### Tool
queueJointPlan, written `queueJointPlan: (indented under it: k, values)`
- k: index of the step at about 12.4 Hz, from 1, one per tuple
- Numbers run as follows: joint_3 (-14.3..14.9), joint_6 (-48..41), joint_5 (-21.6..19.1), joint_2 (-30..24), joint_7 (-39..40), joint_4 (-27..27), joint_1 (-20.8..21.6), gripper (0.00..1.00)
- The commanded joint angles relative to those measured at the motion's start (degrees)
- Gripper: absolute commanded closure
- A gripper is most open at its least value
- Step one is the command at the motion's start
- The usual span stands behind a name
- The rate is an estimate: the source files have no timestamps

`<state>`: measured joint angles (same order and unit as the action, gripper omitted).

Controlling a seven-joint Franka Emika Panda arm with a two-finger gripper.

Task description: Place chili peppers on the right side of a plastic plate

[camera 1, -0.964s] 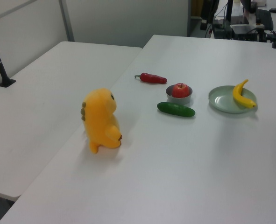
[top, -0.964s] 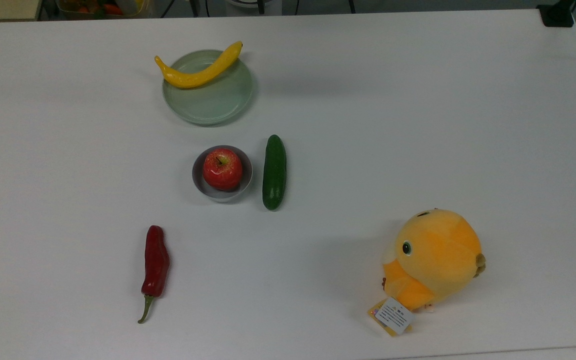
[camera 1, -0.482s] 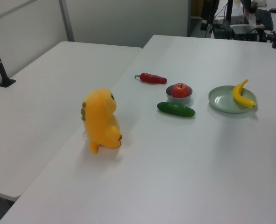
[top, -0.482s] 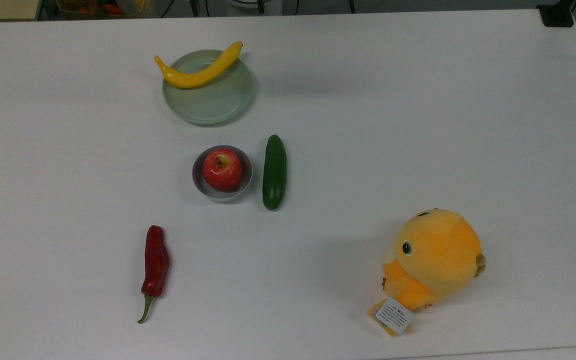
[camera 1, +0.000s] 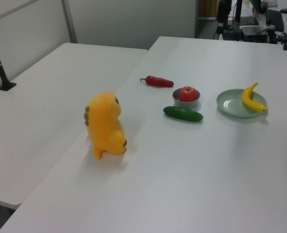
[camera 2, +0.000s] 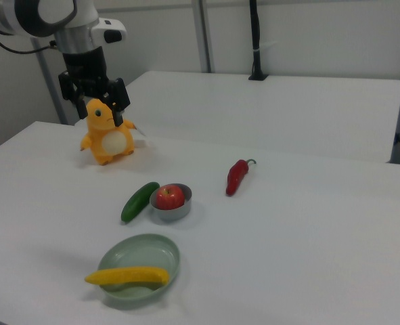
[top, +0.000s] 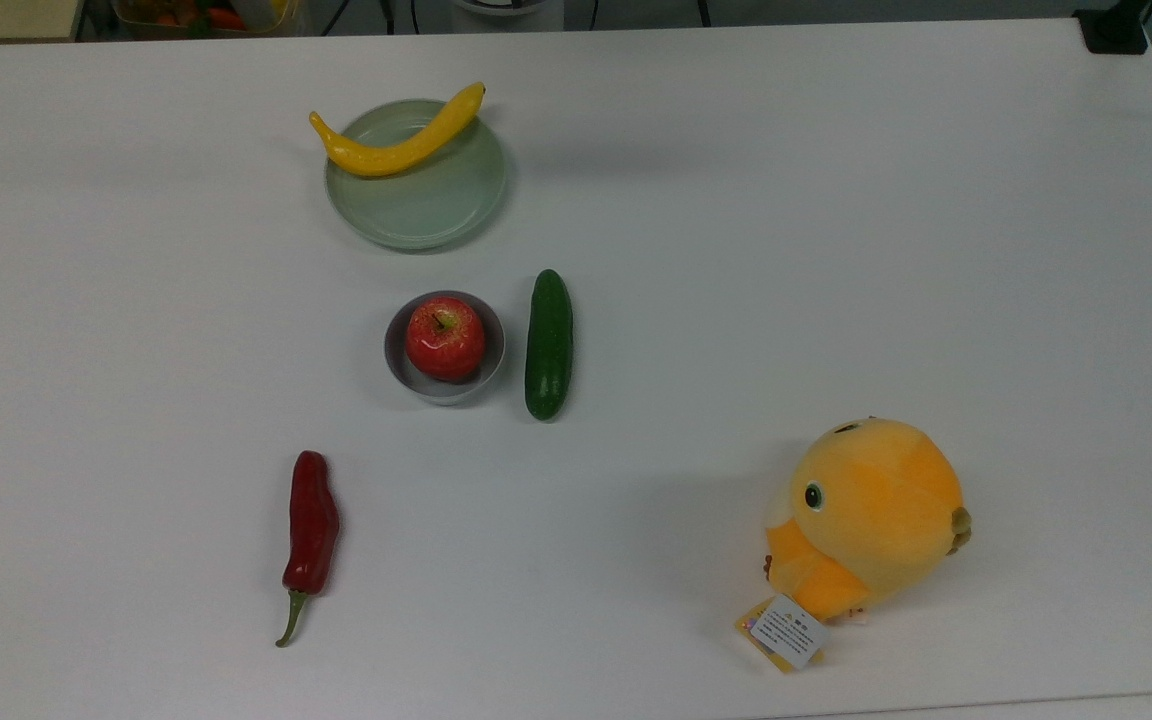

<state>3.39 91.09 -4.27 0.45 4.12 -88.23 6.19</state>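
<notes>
- Banana (top: 399, 135) on plate (top: 436, 210), top view's upper left.
- Apple (top: 445, 338) in bowl (top: 396, 362); cucumber (top: 548, 343) just right.
- Chili (top: 311, 522) below-left, apart.
- Plush (top: 866, 515) far right.

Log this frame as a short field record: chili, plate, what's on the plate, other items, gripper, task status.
chili: chili pepper lying on the table, apart from the rest
plate: plastic plate, mint green
on plate: yellow banana across its rim
other items: red apple in grey bowl; cucumber beside bowl; orange plush toy
gripper: gripper open, up in the right view, in front of the plush toy
task status: not started
</notes>
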Motion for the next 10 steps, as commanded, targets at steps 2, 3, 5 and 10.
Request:
queueJointPlan:
  k: [2,3,5,10]
  values:
    - [-0.14,-0.30,0.14,-0.19,0.98,-0.98,0.14,0.00]
    - [-0.05,0.40,0.93,0.77,1.42,-0.89,0.06,0.00]
    - [-0.14,4.85,3.47,3.14,1.60,0.16,-1.08,0.00]
    - [-0.14,22.97,3.13,10.09,1.07,3.94,-3.98,0.00]
